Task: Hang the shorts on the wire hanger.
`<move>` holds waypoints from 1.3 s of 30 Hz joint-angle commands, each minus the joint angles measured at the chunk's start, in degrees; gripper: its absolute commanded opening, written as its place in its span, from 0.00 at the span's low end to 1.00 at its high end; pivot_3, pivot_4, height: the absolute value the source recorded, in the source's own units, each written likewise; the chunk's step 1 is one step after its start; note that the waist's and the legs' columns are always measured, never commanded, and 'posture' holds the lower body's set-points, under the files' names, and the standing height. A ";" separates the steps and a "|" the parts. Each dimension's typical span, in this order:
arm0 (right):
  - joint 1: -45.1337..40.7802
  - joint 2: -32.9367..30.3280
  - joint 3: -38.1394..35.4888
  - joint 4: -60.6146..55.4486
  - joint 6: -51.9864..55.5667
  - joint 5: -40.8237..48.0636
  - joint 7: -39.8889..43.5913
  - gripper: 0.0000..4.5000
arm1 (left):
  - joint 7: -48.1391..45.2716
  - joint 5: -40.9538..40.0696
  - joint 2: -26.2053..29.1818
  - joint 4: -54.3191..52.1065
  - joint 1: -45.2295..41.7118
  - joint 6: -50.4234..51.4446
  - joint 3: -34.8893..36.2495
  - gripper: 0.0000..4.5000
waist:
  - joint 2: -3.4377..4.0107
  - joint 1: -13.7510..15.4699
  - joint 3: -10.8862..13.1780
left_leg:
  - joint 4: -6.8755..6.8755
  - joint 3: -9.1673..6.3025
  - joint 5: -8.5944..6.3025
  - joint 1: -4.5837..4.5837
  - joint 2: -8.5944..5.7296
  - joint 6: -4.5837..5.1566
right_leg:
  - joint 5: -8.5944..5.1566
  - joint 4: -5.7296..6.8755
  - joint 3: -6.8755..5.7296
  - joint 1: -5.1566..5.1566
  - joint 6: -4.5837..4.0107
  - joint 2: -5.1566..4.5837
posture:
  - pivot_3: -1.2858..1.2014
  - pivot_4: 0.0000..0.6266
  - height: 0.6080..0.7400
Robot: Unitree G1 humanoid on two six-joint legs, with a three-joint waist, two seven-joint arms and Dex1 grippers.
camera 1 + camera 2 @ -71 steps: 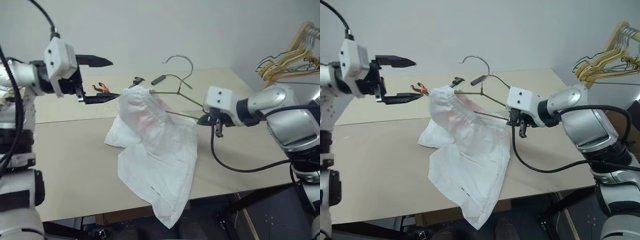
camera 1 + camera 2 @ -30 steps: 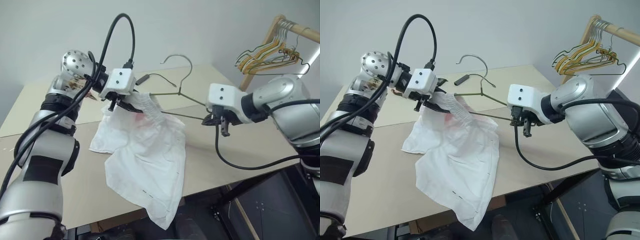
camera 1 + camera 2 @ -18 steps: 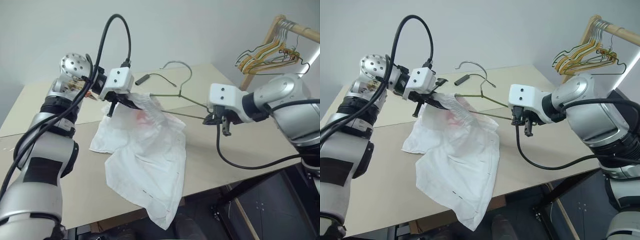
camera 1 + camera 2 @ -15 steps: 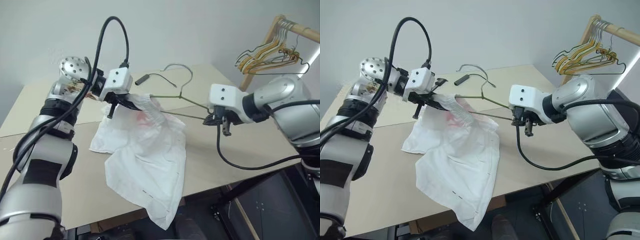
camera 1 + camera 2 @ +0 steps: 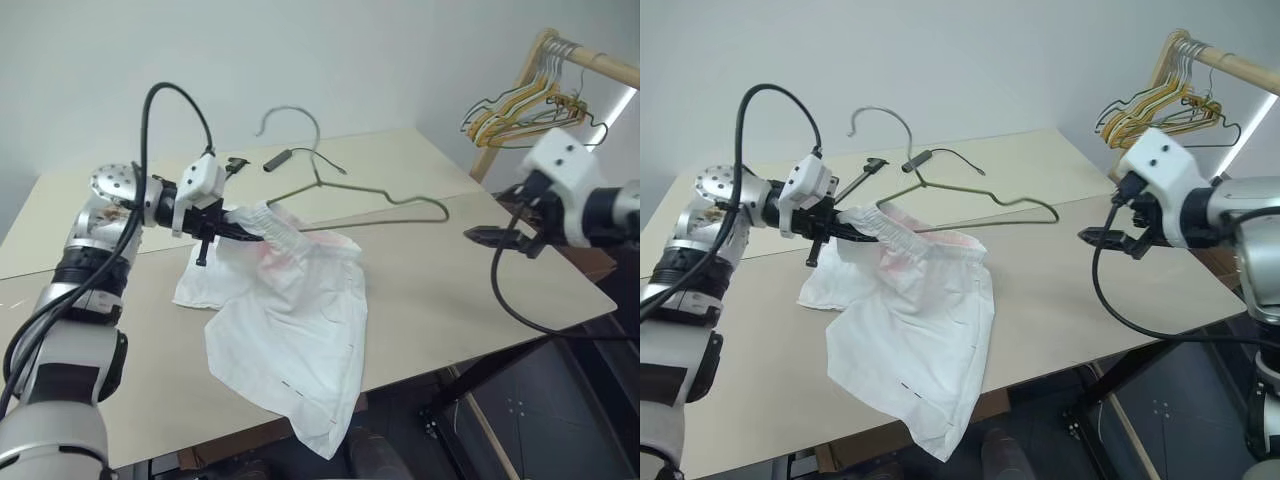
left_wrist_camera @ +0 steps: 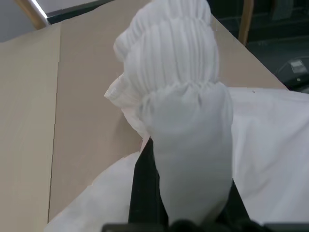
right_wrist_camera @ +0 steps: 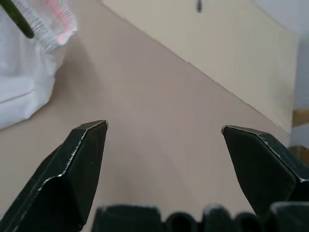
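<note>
Left pincer clamped on shorts waistband, right pincer wide open and empty.

Left gripper [image 5: 243,228] pinches the gathered waistband of the shorts [image 5: 290,330], lifting that end off the table [image 5: 420,290]; the rest of the fabric trails down from the pincer across the tabletop, one leg hanging over the near edge. The wire hanger [image 5: 330,190] runs through the waistband just past the left fingertips, hook tilted up above that gripper, its far corner pointing toward the right gripper [image 5: 490,236] but well apart from it. Right fingers [image 7: 77,169] spread, nothing between them, bare table beneath.
</note>
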 commanded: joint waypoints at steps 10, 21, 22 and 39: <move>14.28 28.58 2.50 4.09 -20.82 2.95 -13.16 1.00 | 2.33 0.38 2.04 -11.81 4.10 8.68 8.25 0.00 | -0.13 -0.84 -0.12 | 0.06 0.01 0.00 0.33 -0.05 0.00 | 0.15 0.06 0.21 0.29 0.09 0.05 | 0.44 0.00 1.00; 0.67 41.31 12.49 28.54 -30.58 3.91 -9.65 1.00 | 3.48 0.03 3.22 -18.73 8.02 12.31 11.11 0.00 | -0.08 -0.55 -0.12 | 0.02 -0.10 0.02 0.13 -0.06 -0.02 | 0.19 0.22 0.09 0.18 0.07 0.02 | 0.47 0.00 1.00; 0.02 41.85 13.48 29.62 -30.41 3.94 -8.73 1.00 | 3.55 0.04 3.25 -18.95 8.15 12.43 11.24 0.00 | -0.08 -0.27 -0.12 | 0.01 -0.10 0.02 0.13 -0.06 -0.02 | 0.19 0.22 0.08 0.17 0.07 0.01 | 0.47 0.00 1.00; 2.59 43.32 7.56 29.90 -31.70 7.63 -13.94 0.01 | 4.54 -0.03 3.73 -21.13 11.32 13.16 13.08 0.00 | -0.07 1.73 -0.13 | 0.02 -0.12 0.01 0.11 -0.08 -0.02 | 0.19 0.30 0.05 0.16 0.07 -0.01 | 0.47 0.00 1.00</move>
